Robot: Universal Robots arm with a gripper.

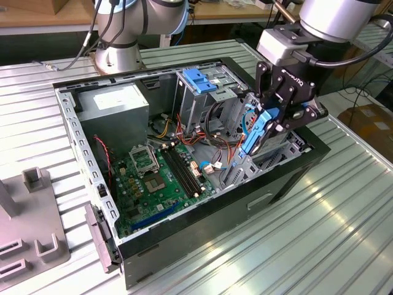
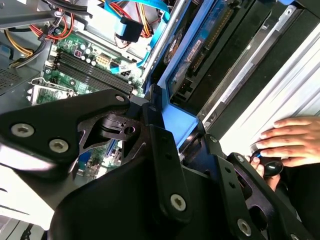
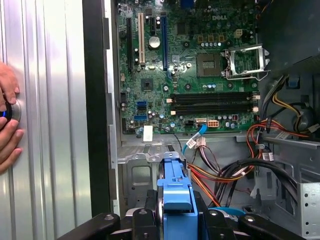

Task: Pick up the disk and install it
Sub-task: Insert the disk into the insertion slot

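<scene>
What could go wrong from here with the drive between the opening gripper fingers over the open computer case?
The tool has the disk edge-on between its opening fingers above loose cables; lowering it could snag or pinch them.
The motherboard lies exposed close by; if the disk slipped, it might strike the board.
A person's hand rests on the table beside the case; arm motion could come close to it.

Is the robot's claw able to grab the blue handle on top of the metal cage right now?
Probably not: the gripper is opening, but the disk is still between its fingers. Nothing lies over the blue handle on the cage, though.
</scene>
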